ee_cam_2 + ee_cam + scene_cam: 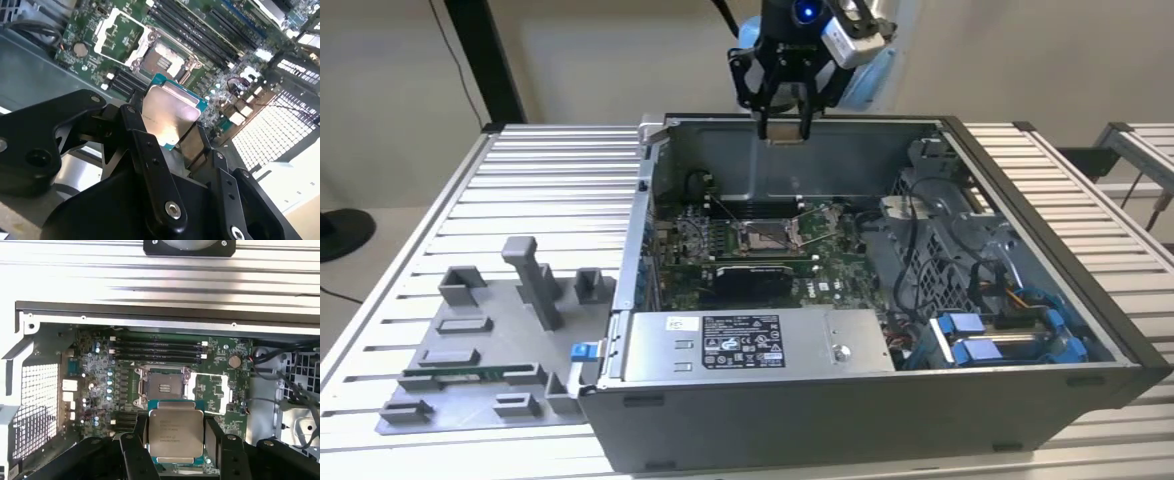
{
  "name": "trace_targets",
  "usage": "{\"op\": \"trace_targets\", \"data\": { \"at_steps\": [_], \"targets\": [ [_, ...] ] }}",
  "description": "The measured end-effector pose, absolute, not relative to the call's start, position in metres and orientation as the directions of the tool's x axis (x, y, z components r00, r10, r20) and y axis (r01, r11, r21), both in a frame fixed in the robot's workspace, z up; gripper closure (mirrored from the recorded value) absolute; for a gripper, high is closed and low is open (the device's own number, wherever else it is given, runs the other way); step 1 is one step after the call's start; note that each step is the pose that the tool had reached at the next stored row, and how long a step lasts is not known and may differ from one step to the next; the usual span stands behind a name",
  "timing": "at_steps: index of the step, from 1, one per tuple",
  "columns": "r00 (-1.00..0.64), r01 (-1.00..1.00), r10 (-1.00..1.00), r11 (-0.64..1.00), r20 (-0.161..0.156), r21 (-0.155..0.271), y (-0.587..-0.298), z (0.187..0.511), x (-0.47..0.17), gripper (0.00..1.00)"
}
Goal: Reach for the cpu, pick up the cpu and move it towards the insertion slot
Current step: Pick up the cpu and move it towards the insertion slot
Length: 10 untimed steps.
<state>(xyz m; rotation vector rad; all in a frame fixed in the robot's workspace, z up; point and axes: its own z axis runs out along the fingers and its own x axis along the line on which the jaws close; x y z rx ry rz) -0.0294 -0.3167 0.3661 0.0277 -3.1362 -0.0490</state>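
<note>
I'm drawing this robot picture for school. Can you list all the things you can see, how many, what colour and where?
cpu: one, silvery top with a teal rim, held between the claw's fingers above the open computer.
insertion slot: one, silver frame with a dark centre, on the green board inside the case, uncovered.
computer case: one, grey, open on top, on the slatted table.
green circuit board: one, on the case floor.
power supply box: one, silver with a label, along the case's front.
grey tray: one, on the table at the exterior view's left.
memory stick: one, green, lying in that tray.
table: one, silver slats.
claw: one, black, closed on the cpu.
</note>
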Motion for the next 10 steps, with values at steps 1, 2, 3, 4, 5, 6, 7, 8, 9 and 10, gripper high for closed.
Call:
{"op": "trace_targets", "data": {
  "at_steps": [1,2,3,4,5,6,7,8,9,10],
  "targets": [
    [-1.0,-0.016,-0.016,0.999,0.004,0.031,-0.316,0.3655,-0.031,1.0],
    [-1.0,-0.013,-0.013,0.999,0.004,0.031,-0.3155,0.3649,-0.032,1.0],
    [-1.0,-0.01,-0.011,0.999,0.005,0.031,-0.315,0.3645,-0.0329,1.0],
    [-1.0,-0.008,-0.008,0.999,0.005,0.031,-0.3146,0.364,-0.0338,1.0],
    [-1.0,-0.005,-0.005,0.999,0.005,0.032,-0.3141,0.3637,-0.0347,1.0],
    [-1.0,-0.003,-0.004,1.0,0.005,0.031,-0.3133,0.3635,-0.0358,1.0],
    [-1.0,-0.002,-0.002,1.0,0.005,0.031,-0.3124,0.3634,-0.0371,1.0],
    [-1.0,-0.001,-0.002,1.0,0.005,0.031,-0.3114,0.3633,-0.0385,1.0],
    [-1.0,0.0,0.0,1.0,0.005,0.031,-0.3105,0.3632,-0.0398,1.0],
    [-1.0,0.001,0.001,1.0,0.005,0.031,-0.3096,0.3631,-0.041,1.0]
  ]
}}
